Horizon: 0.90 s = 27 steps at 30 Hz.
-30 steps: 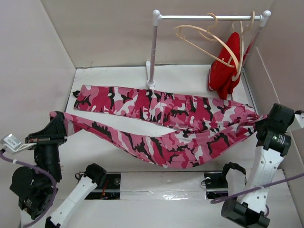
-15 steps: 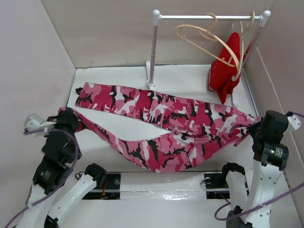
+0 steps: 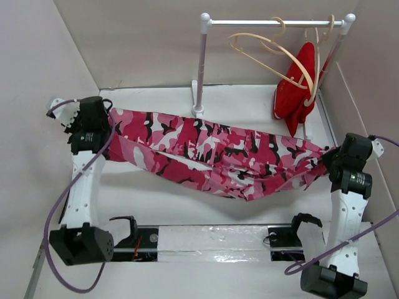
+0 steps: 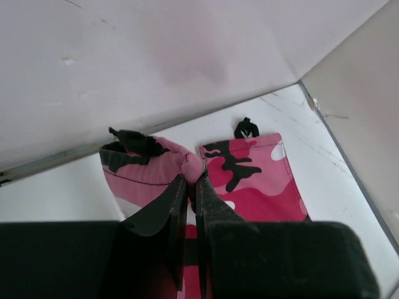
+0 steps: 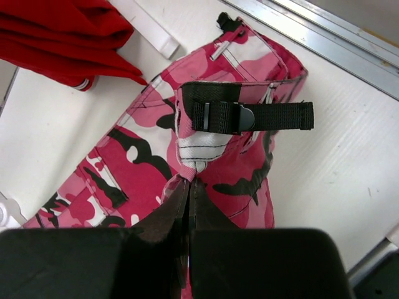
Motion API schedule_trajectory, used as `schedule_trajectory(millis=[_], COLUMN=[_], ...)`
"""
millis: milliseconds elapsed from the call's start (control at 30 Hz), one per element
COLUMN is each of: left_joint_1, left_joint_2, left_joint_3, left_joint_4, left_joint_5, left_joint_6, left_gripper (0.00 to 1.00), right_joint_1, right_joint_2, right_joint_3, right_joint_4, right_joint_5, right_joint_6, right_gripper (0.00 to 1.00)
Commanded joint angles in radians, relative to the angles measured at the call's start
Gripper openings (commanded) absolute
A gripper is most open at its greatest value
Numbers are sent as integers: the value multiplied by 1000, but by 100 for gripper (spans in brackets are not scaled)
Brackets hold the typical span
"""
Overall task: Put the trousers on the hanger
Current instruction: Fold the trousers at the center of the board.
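Pinching trousers (image 3: 218, 156) at opposite ends, left gripper (image 4: 192, 178) and right gripper (image 5: 189, 180); pinch points hidden overhead.

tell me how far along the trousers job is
Done: both ends are gripped. The left gripper pinches one leg hem and the right gripper pinches the waistband, with the trousers stretched between them. In hand: the held hem is beside the other leg's hem, so the legs are roughly lined up. Left: the hanger hangs bare on the rail, and nothing is draped over it yet.
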Motion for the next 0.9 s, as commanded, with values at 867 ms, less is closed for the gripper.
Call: schedule_trajectory(millis=[867], left_joint_1=[216], left_joint_2=[718], left_joint_3=[570], left_joint_4=[-65], left_joint_5=[111], left_joint_6=[10], left_gripper=[0], right_joint_1=[-83], right_joint_2=[632], right_joint_3=[259], right_joint_4=[319], right_joint_5=[55], right_joint_6=[152], right_gripper=[0])
